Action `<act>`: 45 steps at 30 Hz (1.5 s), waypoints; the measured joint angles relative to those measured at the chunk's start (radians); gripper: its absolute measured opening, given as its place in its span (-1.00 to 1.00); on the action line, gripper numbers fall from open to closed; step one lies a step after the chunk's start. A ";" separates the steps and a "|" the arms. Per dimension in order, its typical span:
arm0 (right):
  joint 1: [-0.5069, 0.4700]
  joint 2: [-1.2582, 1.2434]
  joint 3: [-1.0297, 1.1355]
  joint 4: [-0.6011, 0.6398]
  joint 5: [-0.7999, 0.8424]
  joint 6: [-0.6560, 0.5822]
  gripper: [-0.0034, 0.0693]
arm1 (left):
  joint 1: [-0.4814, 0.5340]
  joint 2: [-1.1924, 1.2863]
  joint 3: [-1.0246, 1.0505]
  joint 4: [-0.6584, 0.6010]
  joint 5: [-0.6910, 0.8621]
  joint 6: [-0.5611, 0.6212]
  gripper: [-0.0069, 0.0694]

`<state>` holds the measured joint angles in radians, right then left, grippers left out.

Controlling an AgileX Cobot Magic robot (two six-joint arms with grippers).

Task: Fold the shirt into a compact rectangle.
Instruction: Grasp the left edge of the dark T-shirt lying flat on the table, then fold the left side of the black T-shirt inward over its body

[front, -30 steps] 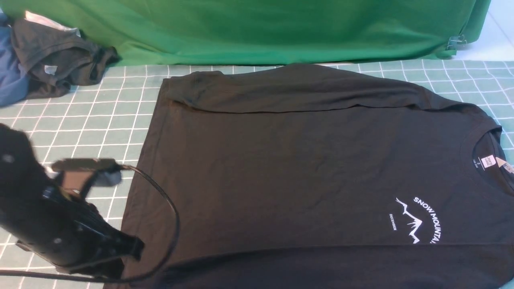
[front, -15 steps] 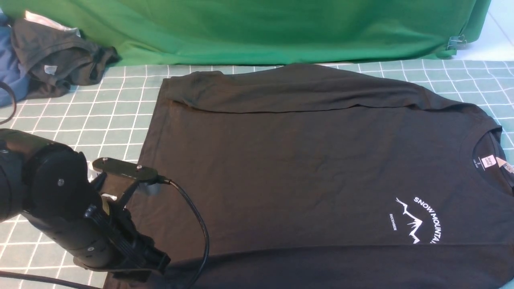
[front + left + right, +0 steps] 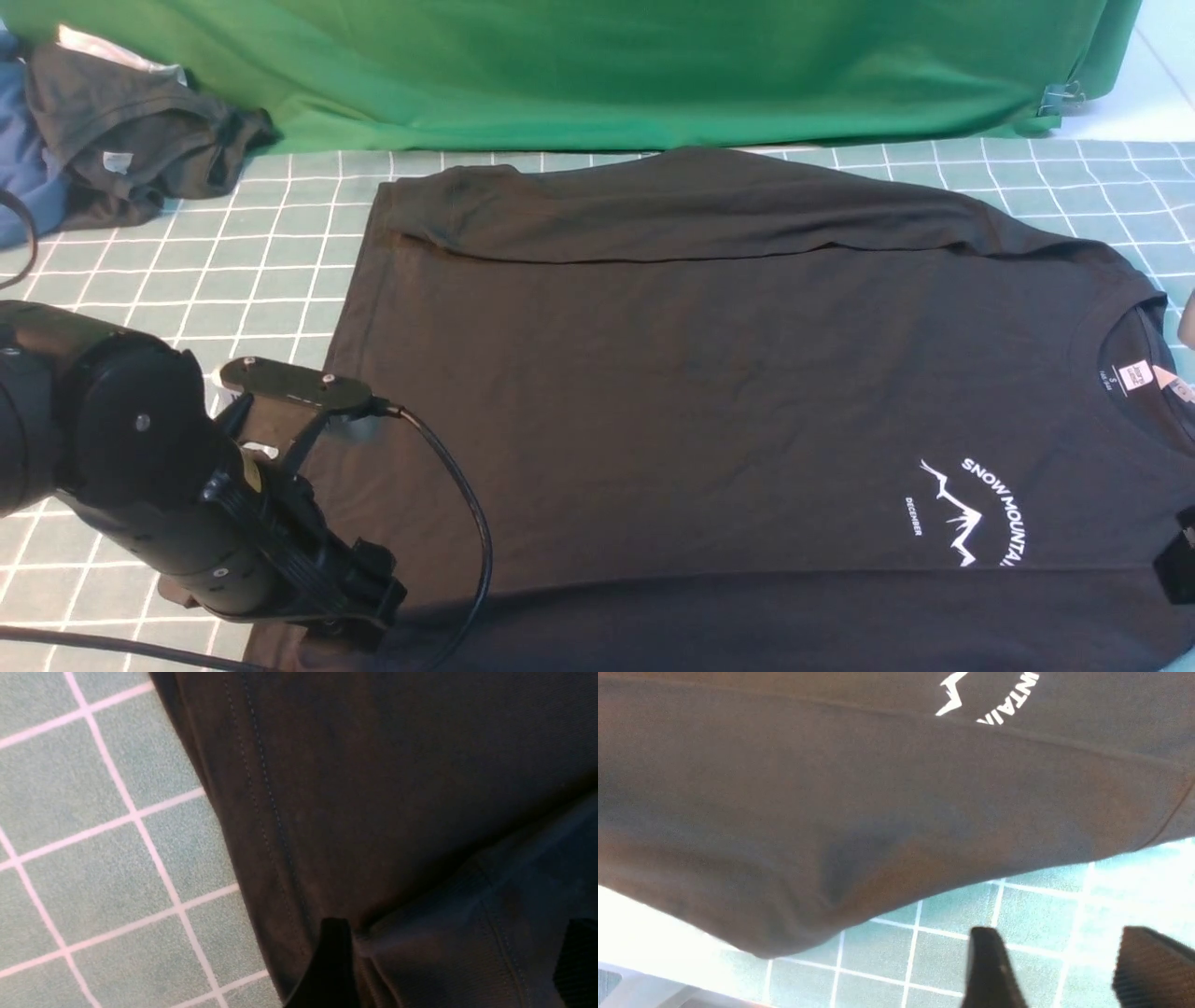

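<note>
The black shirt lies spread flat, collar and white neck label to the right, and its white print is near the front. One sleeve is folded across the far edge. My left arm hangs over the shirt's near-left hem corner. In the left wrist view the left gripper is open, its fingers wide apart over a fold of shirt fabric. The right gripper is open over bare mat, just off the shirt's edge.
A crumpled dark grey garment and a blue garment lie at the far left. Green cloth hangs behind the checked mat. The left arm's cable loops over the shirt.
My left arm has moved right onto the shirt's hem corner. A dark part of the right arm has appeared at the right edge.
</note>
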<state>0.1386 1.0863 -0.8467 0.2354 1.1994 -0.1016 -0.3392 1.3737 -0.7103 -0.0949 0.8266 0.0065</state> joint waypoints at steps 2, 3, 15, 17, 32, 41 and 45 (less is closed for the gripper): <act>0.000 0.001 0.000 0.000 -0.012 0.000 0.13 | 0.000 0.025 0.015 -0.021 -0.020 0.003 0.66; 0.000 0.001 0.000 0.000 -0.014 0.000 0.14 | 0.000 0.028 0.018 -0.023 -0.024 0.004 0.66; 0.000 0.003 0.000 0.001 -0.081 -0.007 0.14 | 0.000 0.132 0.061 -0.010 -0.151 0.067 0.36; 0.000 0.003 0.000 0.001 -0.088 -0.009 0.14 | 0.000 0.135 0.062 -0.010 -0.170 0.069 0.22; 0.000 0.003 0.000 0.004 -0.102 -0.012 0.14 | 0.000 0.091 -0.075 -0.008 0.075 0.073 -0.75; 0.000 0.003 0.000 0.008 -0.132 -0.012 0.14 | 0.000 0.016 -0.341 0.095 0.106 0.065 -0.75; 0.000 0.003 0.000 0.009 -0.138 -0.012 0.14 | 0.000 0.086 -0.436 0.131 0.108 0.055 -0.75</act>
<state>0.1386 1.0893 -0.8467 0.2442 1.0609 -0.1131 -0.3392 1.4601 -1.1461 0.0357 0.9349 0.0612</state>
